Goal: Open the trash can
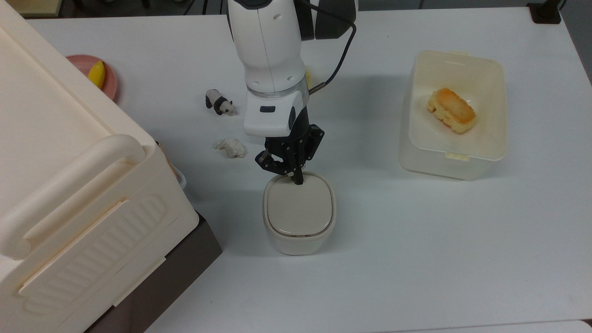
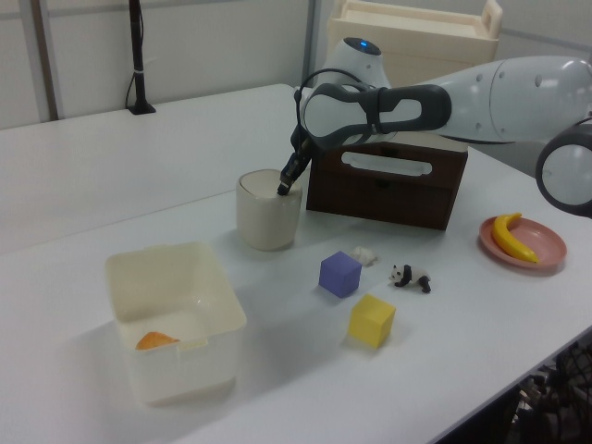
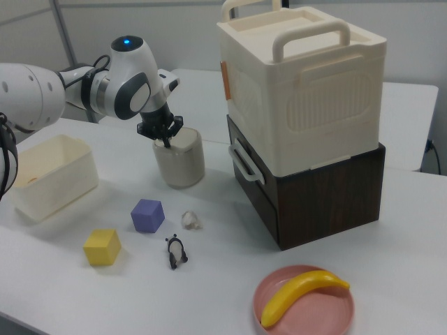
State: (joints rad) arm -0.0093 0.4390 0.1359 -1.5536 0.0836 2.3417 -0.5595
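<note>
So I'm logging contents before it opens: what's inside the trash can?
Cannot tell: the trash can has its flat lid down, covering the inside. The gripper tip sits at the lid's edge.

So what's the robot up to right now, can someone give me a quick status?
Gripper shut, tip at the lid edge of the trash can. Lid down. Crumpled paper lies beside it, not in the way.

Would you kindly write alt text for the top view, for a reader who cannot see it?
A white robot arm's gripper touches the far rim of a small cream trash can whose beige lid is closed. An open tub holding a pastry sits at the top view's right.
</note>
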